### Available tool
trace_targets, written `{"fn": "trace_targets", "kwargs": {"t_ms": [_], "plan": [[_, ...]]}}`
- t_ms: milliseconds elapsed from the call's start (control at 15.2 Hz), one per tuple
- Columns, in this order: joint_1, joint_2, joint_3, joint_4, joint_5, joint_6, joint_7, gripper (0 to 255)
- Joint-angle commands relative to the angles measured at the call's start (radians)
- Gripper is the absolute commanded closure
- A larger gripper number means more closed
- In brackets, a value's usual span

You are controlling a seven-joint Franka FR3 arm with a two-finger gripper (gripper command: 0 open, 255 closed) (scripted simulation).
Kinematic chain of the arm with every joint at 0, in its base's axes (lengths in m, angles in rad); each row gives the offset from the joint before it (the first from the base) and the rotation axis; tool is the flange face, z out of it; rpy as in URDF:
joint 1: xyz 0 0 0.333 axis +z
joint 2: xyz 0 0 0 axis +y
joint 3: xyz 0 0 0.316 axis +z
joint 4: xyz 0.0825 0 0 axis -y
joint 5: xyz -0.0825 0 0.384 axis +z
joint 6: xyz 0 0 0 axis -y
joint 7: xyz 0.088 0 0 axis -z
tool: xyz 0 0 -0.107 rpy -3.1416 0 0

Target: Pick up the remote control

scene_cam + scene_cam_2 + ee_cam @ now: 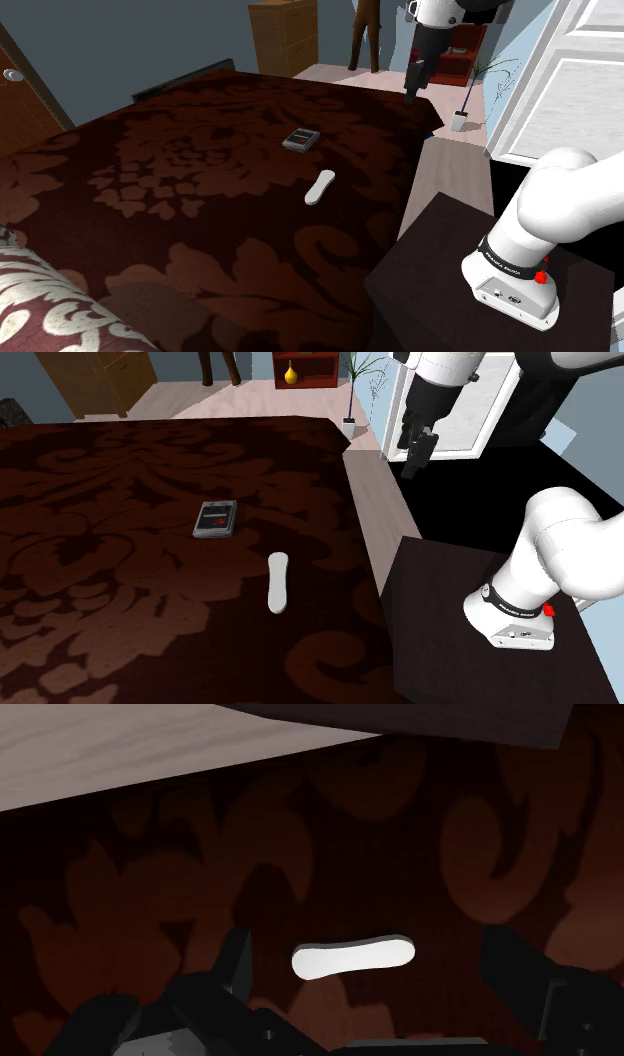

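The remote control (320,187) is a slim white bar lying flat on the dark red patterned bedspread (200,210), near the bed's side that faces the stand. It also lies on the spread in the second exterior view (278,582). My black gripper (415,86) hangs high in the air above the bed, roughly over the remote (352,957). From the other side the gripper (416,452) only looks to be over the floor strip beside the bed. In the wrist view its fingers (236,970) stand wide apart, open, with the remote showing below between them.
A flat grey device (299,139) with a dark face lies on the spread just beyond the remote. My dark stand (440,270) sits against the bed. A wooden dresser (285,35), a red shelf (305,367), a potted plant (461,118) and a white door (575,80) lie beyond.
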Motion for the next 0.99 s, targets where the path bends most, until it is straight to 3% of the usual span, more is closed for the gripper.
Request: {"fn": "trace_targets", "kwargs": {"t_ms": [0, 462, 924], "plan": [[0.000, 0.000, 0.000, 0.000, 0.000, 0.000, 0.000, 0], [-0.036, 0.148, 0.104, -0.081, 0.057, 0.202, 0.288, 0], [-0.076, 0.375, 0.197, -0.075, 0.079, 0.400, 0.573, 0]]}}
